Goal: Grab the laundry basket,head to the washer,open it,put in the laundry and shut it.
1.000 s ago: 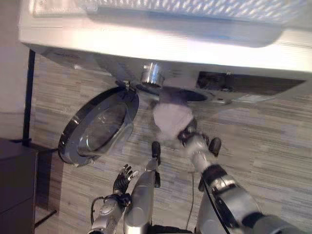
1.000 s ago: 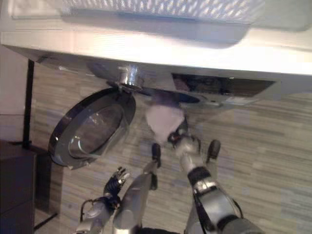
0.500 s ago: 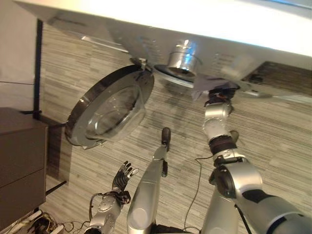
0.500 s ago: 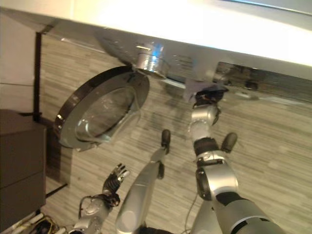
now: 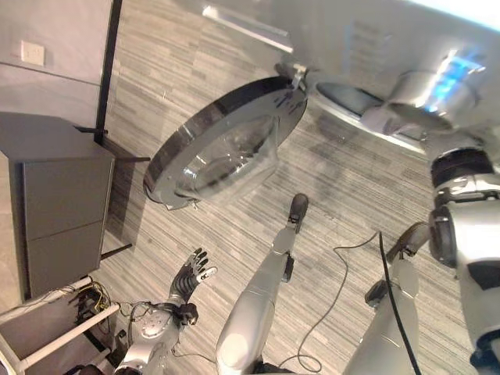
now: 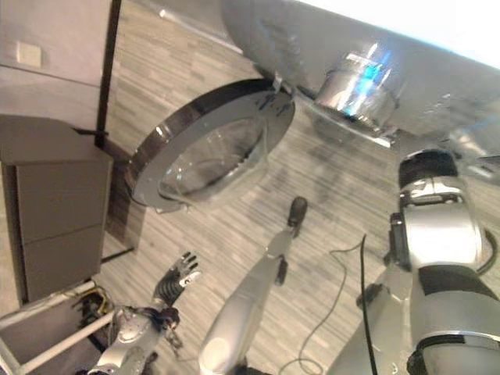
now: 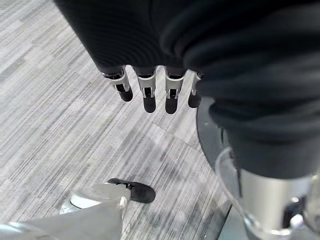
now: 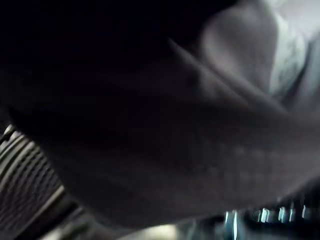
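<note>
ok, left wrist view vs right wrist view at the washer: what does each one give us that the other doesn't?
Left wrist view: the left hand, fingers straight and holding nothing, above the striped floor, with the glass of the open washer door beside it. Right wrist view: a close dark fold of cloth with a paler piece past it; the right hand's fingers can't be made out. In a corner, the left has a dark ribbed cover, the right the washer's ribbed metal drum.

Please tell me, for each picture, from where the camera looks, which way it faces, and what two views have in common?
Left eye view: on the head, looking down at the open washer door; left hand low.
Right eye view: beside it, same scene, right arm reaching into the washer.
Left wrist view: along the left hand's straight fingers to the floor.
Right wrist view: very close on dark cloth.
Both eye views share the door.
</note>
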### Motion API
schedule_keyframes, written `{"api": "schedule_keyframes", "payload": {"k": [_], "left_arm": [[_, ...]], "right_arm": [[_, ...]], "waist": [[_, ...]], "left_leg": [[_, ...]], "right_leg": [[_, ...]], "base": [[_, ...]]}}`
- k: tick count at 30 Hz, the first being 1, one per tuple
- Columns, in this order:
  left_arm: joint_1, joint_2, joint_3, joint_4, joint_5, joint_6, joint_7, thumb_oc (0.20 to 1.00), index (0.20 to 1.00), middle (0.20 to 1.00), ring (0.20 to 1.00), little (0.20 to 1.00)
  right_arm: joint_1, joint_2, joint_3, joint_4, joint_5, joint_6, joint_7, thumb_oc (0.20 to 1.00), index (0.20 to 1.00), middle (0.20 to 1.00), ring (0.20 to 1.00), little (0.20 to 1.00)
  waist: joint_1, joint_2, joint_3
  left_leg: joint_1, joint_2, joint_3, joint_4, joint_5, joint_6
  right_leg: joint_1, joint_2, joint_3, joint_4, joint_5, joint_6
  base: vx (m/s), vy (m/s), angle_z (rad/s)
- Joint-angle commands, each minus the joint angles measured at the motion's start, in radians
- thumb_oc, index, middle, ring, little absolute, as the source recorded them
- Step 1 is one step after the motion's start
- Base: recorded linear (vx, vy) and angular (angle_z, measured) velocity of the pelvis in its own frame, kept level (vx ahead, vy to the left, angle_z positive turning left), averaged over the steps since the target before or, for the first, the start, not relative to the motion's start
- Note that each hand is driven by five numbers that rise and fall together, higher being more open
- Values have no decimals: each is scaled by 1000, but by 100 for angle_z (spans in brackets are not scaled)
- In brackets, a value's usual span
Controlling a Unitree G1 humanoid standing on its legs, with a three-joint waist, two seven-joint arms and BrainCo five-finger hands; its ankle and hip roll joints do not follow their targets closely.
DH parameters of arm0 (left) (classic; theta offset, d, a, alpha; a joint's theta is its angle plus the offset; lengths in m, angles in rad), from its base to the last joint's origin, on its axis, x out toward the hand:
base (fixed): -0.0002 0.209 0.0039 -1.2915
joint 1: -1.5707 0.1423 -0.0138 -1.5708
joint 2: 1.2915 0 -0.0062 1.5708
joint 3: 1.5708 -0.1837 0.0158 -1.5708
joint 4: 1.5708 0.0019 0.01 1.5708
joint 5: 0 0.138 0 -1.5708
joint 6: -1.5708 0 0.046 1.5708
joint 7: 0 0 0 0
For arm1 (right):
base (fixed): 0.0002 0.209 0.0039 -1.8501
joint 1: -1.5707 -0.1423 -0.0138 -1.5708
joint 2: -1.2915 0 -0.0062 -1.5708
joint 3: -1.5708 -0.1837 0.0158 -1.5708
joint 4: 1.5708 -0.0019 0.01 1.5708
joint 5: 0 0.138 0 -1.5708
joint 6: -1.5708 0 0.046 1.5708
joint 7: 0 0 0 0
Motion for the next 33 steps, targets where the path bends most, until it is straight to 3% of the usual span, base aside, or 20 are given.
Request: {"api": "schedule_keyframes", "payload": {"k": [1,4,8,11,12,13,15,18,20,26,33], "left_arm": [[-3,61,-66,69,-6,-5,10,1000,1000,1000,1000,1000],[9,63,-57,54,-10,-7,18,1000,1000,1000,1000,1000],[17,62,-63,23,-20,-5,12,1000,1000,1000,1000,1000],[14,75,-70,21,-17,-6,-4,1000,1000,1000,1000,1000],[10,78,-73,17,-18,-6,-6,1000,1000,1000,1000,1000],[7,82,-73,10,-20,-4,-9,1000,1000,1000,1000,1000],[9,90,-69,3,-18,-4,-13,1000,1000,1000,1000,1000],[7,90,-61,-5,-16,-3,-17,1000,1000,1000,1000,1000],[0,81,-40,13,-17,-4,-18,1000,1000,1000,1000,1000],[-13,50,-25,62,-22,-8,-31,1000,1000,1000,1000,1000],[7,-5,17,139,-2,4,-48,1000,1000,1000,1000,1000]], "right_arm": [[-305,-220,63,-320,-110,-136,18,200,200,200,200,200],[-283,-217,36,-229,-116,-126,-16,200,200,200,200,200],[-262,-200,7,-41,-39,-45,28,200,200,200,200,200],[-257,-198,73,182,-81,85,41,200,200,200,200,200],[-271,-191,103,259,-115,135,42,570,570,570,570,570],[-297,-182,147,323,-156,189,57,1000,1000,1000,1000,1000],[-307,-163,215,364,-236,252,76,1000,1000,1000,1000,1000],[-286,-135,238,338,-239,256,105,1000,1000,1000,1000,1000],[-160,-117,149,162,-78,173,199,1000,1000,1000,1000,1000],[-2,-72,-2,-168,139,35,366,1000,1000,1000,1000,1000],[312,233,-147,-619,201,-67,549,1000,1000,1000,1000,1000]], "waist": [[26,-51,-122],[35,-48,-123],[50,-36,-118],[54,-41,-111],[55,-41,-108],[55,-41,-103],[53,-45,-96],[44,-48,-84],[31,-62,-74],[22,-70,-67],[-24,-97,-55]], "left_leg": [[85,29,27,-65,-52,-64],[81,30,26,-73,-50,-63],[81,33,31,-84,-50,-61],[81,36,38,-78,-51,-59],[81,36,41,-76,-53,-58],[82,37,43,-73,-55,-58],[81,39,46,-66,-57,-56],[83,40,51,-58,-62,-54],[97,40,57,-46,-73,-53],[108,33,60,-29,-85,-48],[111,26,82,26,-122,-29]], "right_leg": [[13,17,59,236,-287,34],[-2,19,61,240,-291,34],[-16,18,68,244,-292,39],[-20,18,75,250,-292,38],[-19,18,76,248,-290,37],[-17,18,78,244,-288,36],[-12,20,77,238,-285,33],[0,26,77,224,-279,30],[33,35,75,200,-271,28],[62,38,79,173,-261,29],[87,44,100,144,-232,27]], "base": [[10,-22,10],[12,-15,3],[0,0,0],[0,0,0],[0,0,0],[0,0,0],[0,0,0],[0,0,0],[-5,-6,-4],[-10,2,-4],[-21,26,-6]]}}
